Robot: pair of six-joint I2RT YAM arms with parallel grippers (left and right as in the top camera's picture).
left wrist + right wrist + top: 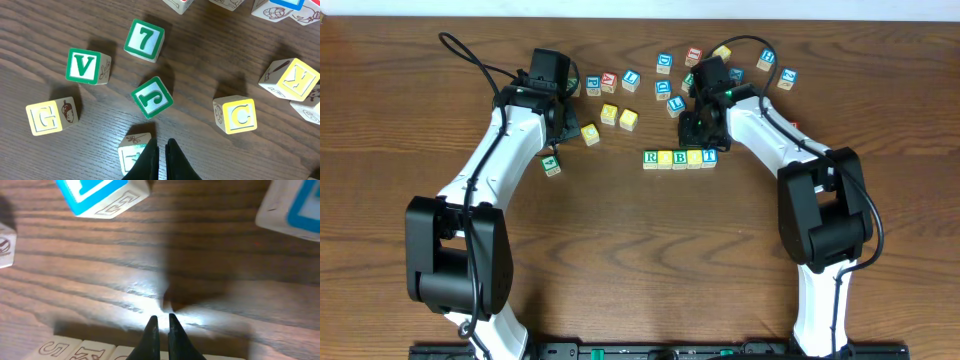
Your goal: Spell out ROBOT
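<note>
**ROBOT row lined up mid-table, both grippers shut on nothing**

ROBOT row (pixel 680 158) lies just right of centre in the overhead view. Its five cubes sit side by side and touching, running left to right. The green R (pixel 650 158) comes first, then a yellow-faced cube (pixel 665 158), the green B (pixel 680 158), a second yellow cube (pixel 695 157) and the blue T (pixel 709 155). The letters on the two yellow faces are too small to read.

The right gripper (pixel 161 325) hangs over bare wood just above the row in the overhead frame. Its jaws are pressed together with nothing between them. In its wrist view a blue-framed cube (pixel 100 195) lies at the upper left and another blue cube (pixel 295 210) at the upper right. A line of pale cube sides (pixel 80 350) runs along the bottom edge.

The left gripper (pixel 161 150) is at the upper left of the overhead frame, well apart from the row. Its jaws are also closed and empty. A green-lettered cube (pixel 134 150) sits just beside its fingers. Its wrist view also shows a green J (pixel 152 97), green 7 (pixel 144 39), green V (pixel 85 66), yellow G (pixel 47 117), yellow C (pixel 239 115) and yellow Y (pixel 295 80).
</note>
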